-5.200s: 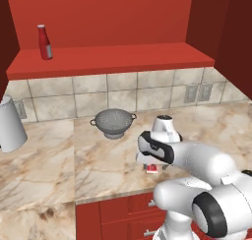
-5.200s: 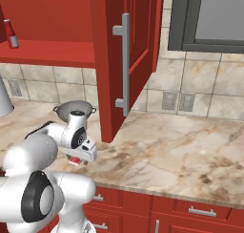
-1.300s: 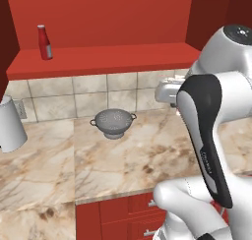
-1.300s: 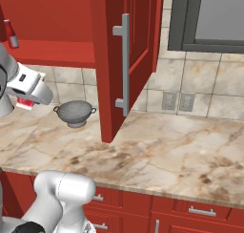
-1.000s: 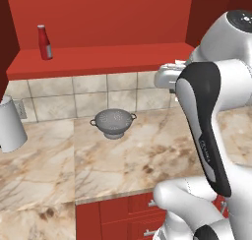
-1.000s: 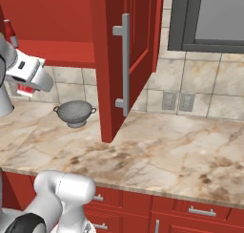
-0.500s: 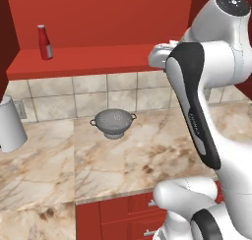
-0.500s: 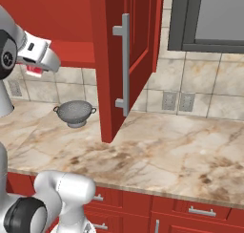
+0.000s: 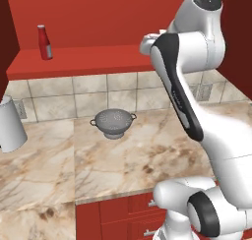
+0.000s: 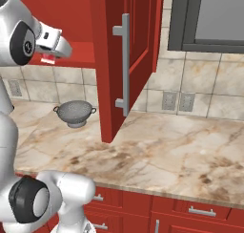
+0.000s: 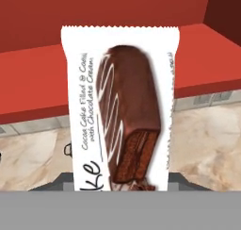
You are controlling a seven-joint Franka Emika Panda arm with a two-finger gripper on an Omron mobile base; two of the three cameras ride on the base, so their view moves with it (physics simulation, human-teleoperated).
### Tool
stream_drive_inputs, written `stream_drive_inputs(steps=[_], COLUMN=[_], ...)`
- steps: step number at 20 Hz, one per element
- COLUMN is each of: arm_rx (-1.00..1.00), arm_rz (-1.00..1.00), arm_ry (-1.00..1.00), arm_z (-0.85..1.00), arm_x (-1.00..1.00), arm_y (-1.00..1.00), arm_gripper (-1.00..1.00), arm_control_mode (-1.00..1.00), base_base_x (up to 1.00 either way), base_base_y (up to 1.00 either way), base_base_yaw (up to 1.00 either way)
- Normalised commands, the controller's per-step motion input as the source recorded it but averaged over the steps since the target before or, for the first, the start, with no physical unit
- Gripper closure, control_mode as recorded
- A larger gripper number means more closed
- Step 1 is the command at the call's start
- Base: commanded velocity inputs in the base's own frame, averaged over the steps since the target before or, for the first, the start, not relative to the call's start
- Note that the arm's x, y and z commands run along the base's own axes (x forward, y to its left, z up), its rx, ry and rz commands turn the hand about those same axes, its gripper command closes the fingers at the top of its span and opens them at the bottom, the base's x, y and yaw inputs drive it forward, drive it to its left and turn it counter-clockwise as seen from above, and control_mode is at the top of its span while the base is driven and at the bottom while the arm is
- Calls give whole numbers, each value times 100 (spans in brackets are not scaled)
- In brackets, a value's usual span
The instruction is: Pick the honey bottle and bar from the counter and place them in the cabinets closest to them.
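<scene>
The gripper (image 10: 47, 59) is clamping the white wrapped chocolate bar (image 11: 120, 109), long axis standing upright, with the red cabinet's flat shelf (image 11: 33, 80) just ahead.

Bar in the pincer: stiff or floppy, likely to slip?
The bar stands straight above the pincer without drooping, so probably fairly stiff. Its thin flat wrapper looks smooth, so it might slip. Small next to the colander, so likely light.
</scene>
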Motion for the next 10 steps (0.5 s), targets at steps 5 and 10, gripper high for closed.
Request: stream_drive_inputs(steps=[5, 10], arm_rx=[-4, -5], arm_rz=[0, 0], arm_ry=[-4, -1], arm_z=[8, -26], arm_x=[75, 44], arm_y=[0, 0], arm_gripper=[100, 100], arm_control_mode=[-100, -100], base_base_x=[0, 0], base_base_y=[0, 0], base_base_yaw=[0, 0])
